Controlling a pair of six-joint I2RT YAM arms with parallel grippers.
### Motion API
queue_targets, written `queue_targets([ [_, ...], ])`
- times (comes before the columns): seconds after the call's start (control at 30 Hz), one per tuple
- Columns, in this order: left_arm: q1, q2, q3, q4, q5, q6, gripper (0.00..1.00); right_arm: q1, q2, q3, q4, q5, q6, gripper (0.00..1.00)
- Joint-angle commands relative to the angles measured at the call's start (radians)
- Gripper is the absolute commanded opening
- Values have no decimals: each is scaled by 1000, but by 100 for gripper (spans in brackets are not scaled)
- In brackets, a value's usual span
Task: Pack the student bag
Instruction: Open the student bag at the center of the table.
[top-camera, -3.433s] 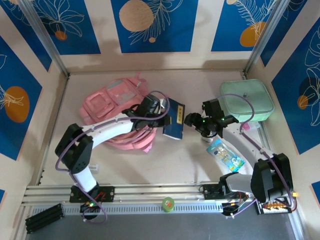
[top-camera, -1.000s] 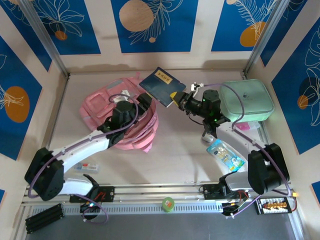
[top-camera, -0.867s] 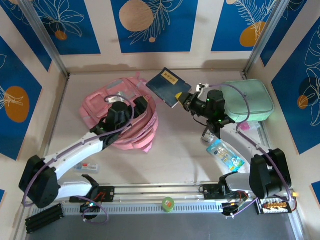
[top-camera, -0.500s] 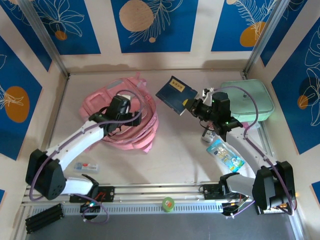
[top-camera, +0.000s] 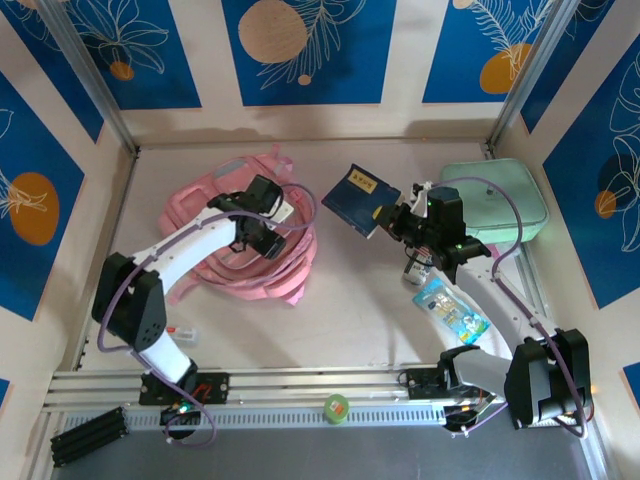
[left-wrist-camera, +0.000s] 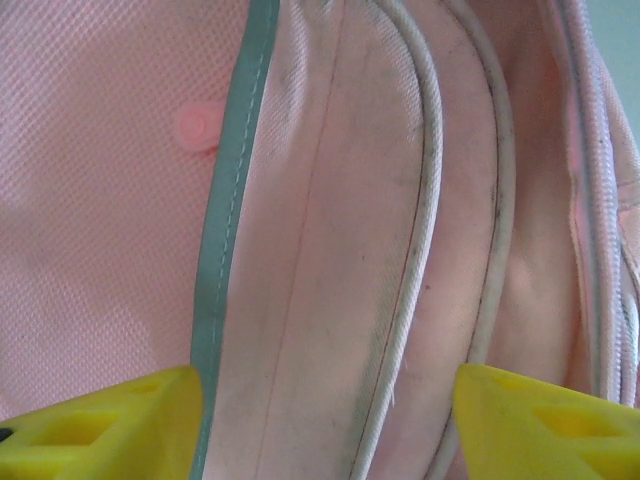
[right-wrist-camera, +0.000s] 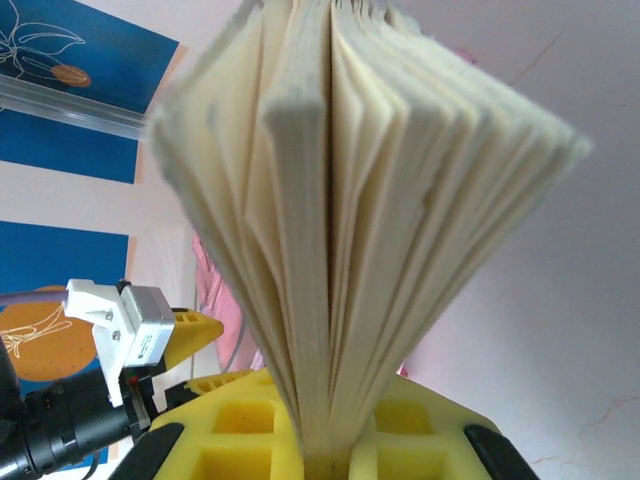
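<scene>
My left gripper (top-camera: 266, 236) hangs spread wide close over the bag (top-camera: 200, 200), which lies slumped at the far left of the table (top-camera: 350, 310). The bag is pink weave with grey trim and scuffed piping (left-wrist-camera: 430, 200). My right gripper (top-camera: 392, 222) clamps a blue book (top-camera: 357, 194) by its spine, pages fanned, aloft just right of the bag.

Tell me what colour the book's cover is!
The book is dark blue with a small yellow label, seen best in the top external view.

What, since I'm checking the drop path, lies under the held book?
Table surface shows around it, beside the student bag. The spot directly beneath the blue book, shut in the right gripper, is covered by it.
</scene>
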Motion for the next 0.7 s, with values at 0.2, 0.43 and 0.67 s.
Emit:
queue_targets([
  [0.2, -10, 104, 115, -98, -32, 83, 50, -24, -51, -5, 24, 0, -19, 4],
  [0.43, -46, 180, 161, -155, -104, 95, 49, -45, -52, -18, 35, -27, -17, 3],
  [0.67, -66, 222, 189, -176, -187, 85, 48, -51, -52, -35, 47, -41, -10, 4],
])
